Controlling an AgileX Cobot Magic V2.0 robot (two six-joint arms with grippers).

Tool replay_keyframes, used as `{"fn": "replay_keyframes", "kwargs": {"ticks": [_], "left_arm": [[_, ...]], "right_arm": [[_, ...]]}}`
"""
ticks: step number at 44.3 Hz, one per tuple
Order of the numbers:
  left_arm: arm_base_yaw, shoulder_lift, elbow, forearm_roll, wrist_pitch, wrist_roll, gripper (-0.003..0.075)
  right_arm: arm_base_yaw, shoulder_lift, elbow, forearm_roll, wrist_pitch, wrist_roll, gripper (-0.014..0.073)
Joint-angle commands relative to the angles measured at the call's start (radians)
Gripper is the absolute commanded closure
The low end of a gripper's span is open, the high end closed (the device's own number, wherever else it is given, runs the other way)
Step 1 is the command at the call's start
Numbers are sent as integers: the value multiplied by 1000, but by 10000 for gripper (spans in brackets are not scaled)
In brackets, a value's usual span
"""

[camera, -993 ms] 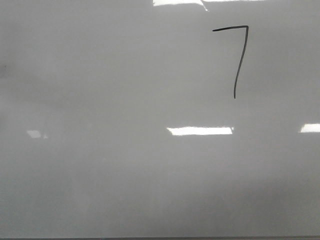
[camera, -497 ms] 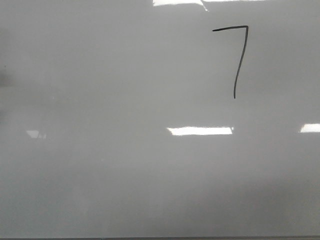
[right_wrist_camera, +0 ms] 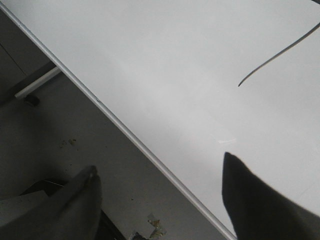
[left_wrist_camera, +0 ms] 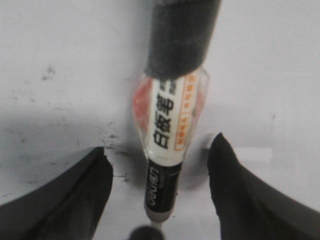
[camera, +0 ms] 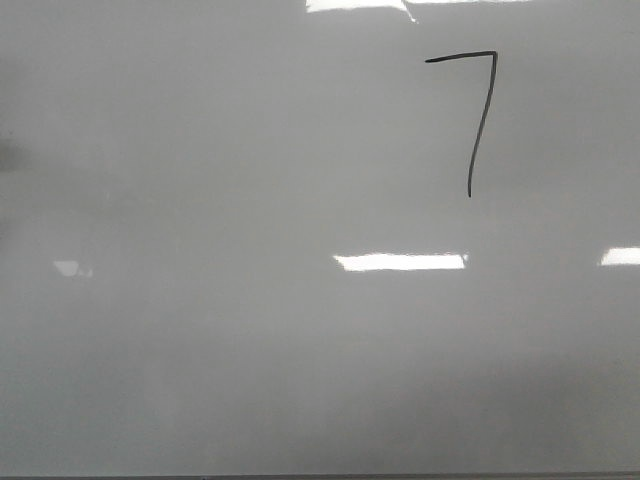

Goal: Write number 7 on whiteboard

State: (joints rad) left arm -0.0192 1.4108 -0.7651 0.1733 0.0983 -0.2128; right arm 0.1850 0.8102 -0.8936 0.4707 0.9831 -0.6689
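The number 7 [camera: 460, 57] stands in thin black marker at the upper right of the whiteboard [camera: 250, 330]; no gripper shows in the front view. In the left wrist view, a marker [left_wrist_camera: 170, 120] with a white printed label and a dark grey cap lies on the board between the fingers of my left gripper [left_wrist_camera: 160, 145]. That gripper is open, and both fingers stand clear of the marker. My right gripper [right_wrist_camera: 160, 162] is open and empty, straddling the whiteboard's edge [right_wrist_camera: 125, 131]. The tail of the 7's downstroke [right_wrist_camera: 272, 59] shows beyond it.
Bright rectangular glare patches [camera: 400, 262] lie on the board. Past the board's edge in the right wrist view there is grey floor [right_wrist_camera: 75, 150], a pale bar [right_wrist_camera: 37, 82] and a scrap of debris [right_wrist_camera: 155, 225].
The drawn 7 is unchanged. A faint dark shadow at the board's left edge has shifted slightly lower.
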Motion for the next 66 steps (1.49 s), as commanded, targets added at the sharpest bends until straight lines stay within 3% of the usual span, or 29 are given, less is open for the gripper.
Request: {"fn": "replay_keyframes", "kwargs": {"ticks": [1,8,14,27,34,48,66], "left_arm": [[3,-84,-26,2,-34,-9,237],[3,-196,-28,10,82,0,237],[3,-305,-66,14,272,5,237],[0,-560,-158,-55,600,150,240],[0,-713,-161,-100,727,161,240],[0,-872,-161,-117,883,161,240],[0,-876,-161,-120,852,161,259]], "right_arm": [[-8,-7,-31,22,-54,-1,64],[-11,-7,-32,14,-60,71,64],[-11,-7,-48,-6,-64,188,64],[-11,-11,-118,-220,-44,479,66],[-11,-37,-118,-288,-23,549,66],[-11,-144,-98,-301,12,559,66],[-11,-181,-52,-301,-3,558,66]]}}
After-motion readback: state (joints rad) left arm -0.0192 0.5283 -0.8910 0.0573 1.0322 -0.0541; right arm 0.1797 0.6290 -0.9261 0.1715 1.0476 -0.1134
